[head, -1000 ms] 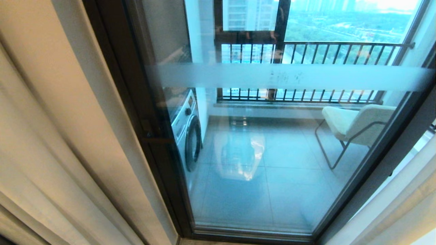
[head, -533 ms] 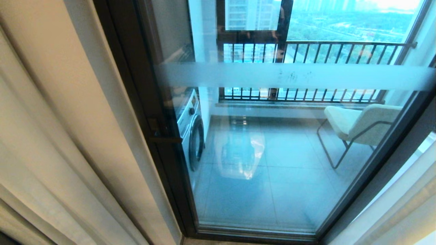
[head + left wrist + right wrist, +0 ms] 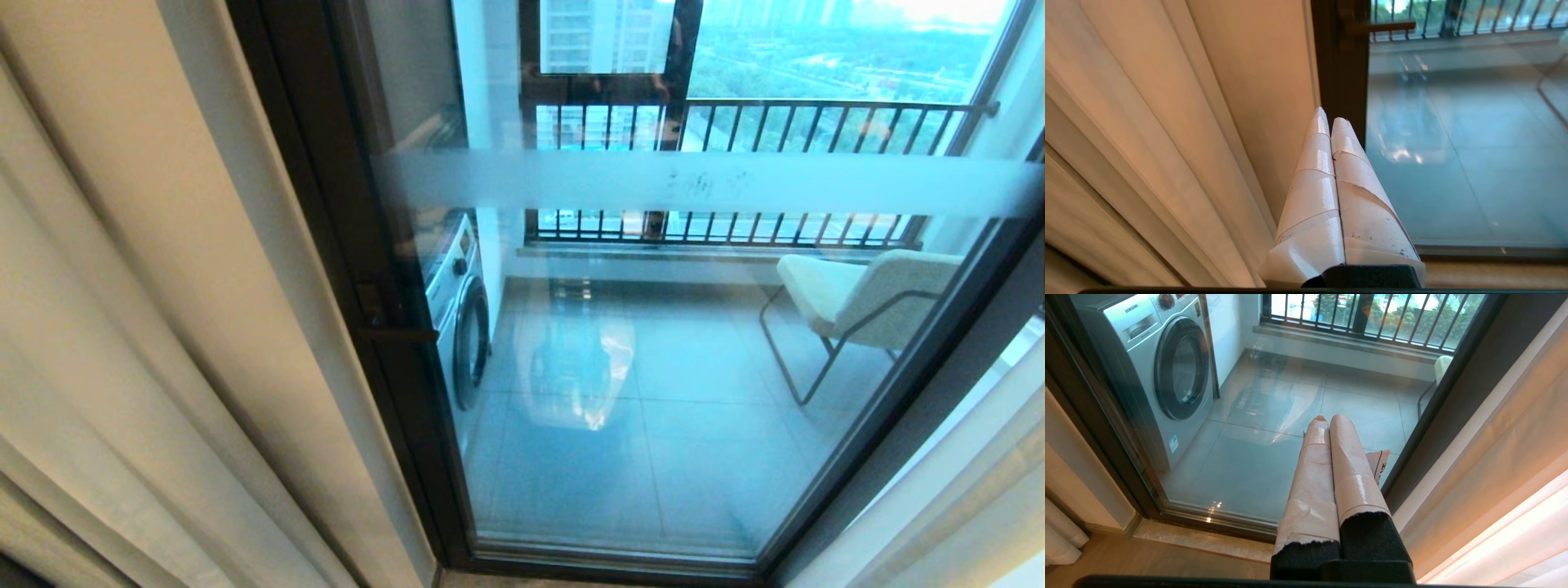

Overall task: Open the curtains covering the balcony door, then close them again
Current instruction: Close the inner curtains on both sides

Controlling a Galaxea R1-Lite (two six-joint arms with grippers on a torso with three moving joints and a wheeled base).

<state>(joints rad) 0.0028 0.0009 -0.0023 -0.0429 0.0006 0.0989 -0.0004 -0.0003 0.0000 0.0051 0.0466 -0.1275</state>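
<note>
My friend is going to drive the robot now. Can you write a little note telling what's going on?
Left gripper: shut, empty, beside the left curtain.
Right gripper: shut, empty, facing the balcony door.
Curtains: pulled aside, right curtain at the other edge; the glass is uncovered.
Done: the opening, it seems.
Left: draw both curtains back across the door.

Head view: looks forward and down from close range at the balcony door (image 3: 653, 343), curtains (image 3: 147, 327) at both edges.
Left wrist view: faces the door's left frame, close beside the left curtain (image 3: 1167, 122).
Right wrist view: faces the door's lower glass (image 3: 1257, 457).
Shared: tiled balcony floor (image 3: 620, 457), railing (image 3: 735, 122).
</note>
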